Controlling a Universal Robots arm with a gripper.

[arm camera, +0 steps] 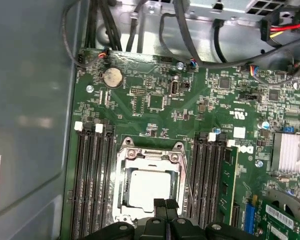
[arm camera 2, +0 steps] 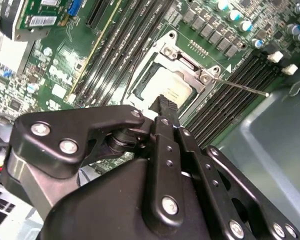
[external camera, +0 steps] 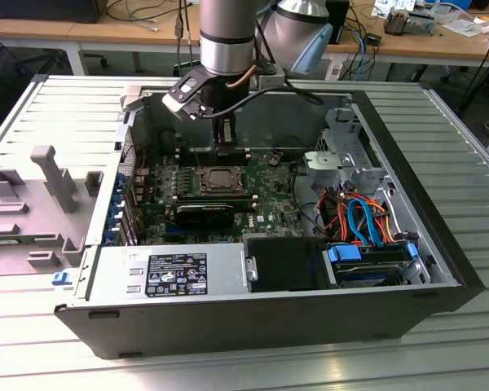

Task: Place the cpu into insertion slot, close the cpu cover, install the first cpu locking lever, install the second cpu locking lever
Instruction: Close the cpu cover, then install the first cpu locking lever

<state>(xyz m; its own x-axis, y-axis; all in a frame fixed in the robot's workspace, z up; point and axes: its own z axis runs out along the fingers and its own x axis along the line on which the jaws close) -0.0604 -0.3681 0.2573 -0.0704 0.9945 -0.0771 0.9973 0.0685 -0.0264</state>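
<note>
The cpu [arm camera: 147, 184] lies flat in the insertion slot [external camera: 220, 177] on the green motherboard, its silver top showing through the window of the cpu cover [arm camera: 150, 156]. The cover frame lies down around the chip [arm camera 2: 162, 86]. A thin silver locking lever [arm camera 2: 240, 86] sticks out from one corner of the socket, over the memory slots. My gripper [arm camera: 166, 204] hangs just above the socket's edge with its two black fingers pressed together and nothing between them. In the exterior view the gripper [external camera: 227, 145] stands over the far side of the socket.
Long black memory slots [arm camera: 94, 180] flank the socket on both sides. A black card [external camera: 205, 213] lies in front of it. The case walls [external camera: 440, 204] close in all round. A power supply [external camera: 167, 273], a drive bay and coloured cables [external camera: 363, 220] fill the near and right parts.
</note>
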